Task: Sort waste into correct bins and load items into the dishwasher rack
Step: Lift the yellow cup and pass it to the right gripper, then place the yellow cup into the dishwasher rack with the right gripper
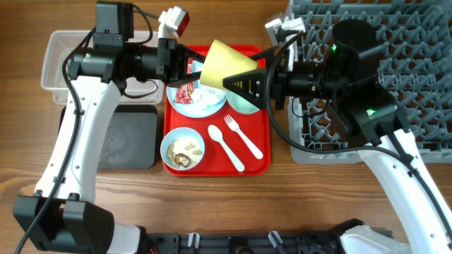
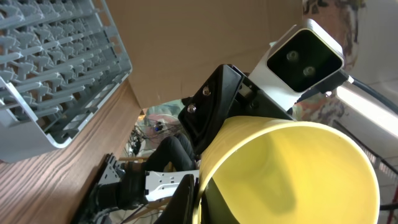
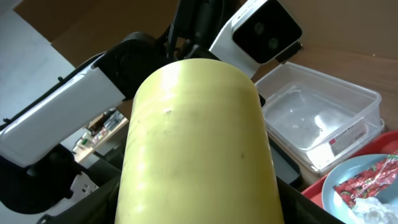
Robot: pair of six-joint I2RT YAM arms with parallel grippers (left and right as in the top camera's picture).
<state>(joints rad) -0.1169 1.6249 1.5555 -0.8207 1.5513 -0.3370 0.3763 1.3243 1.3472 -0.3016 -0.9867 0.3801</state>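
Where the yellow cup hangs: aloft over the red tray's far half, between both grippers.
Handling: light, stiff, smooth plastic; best taken across the wall.
Right gripper: reaching left from the dishwasher rack, jaws closing on the cup's wall.
Left gripper: level, finger at the rim; hold unclear.

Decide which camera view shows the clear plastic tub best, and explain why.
The right wrist view: the clear tub shows nearly whole, inside and all. Overhead, the left arm hides part of it. The left wrist view misses it entirely.
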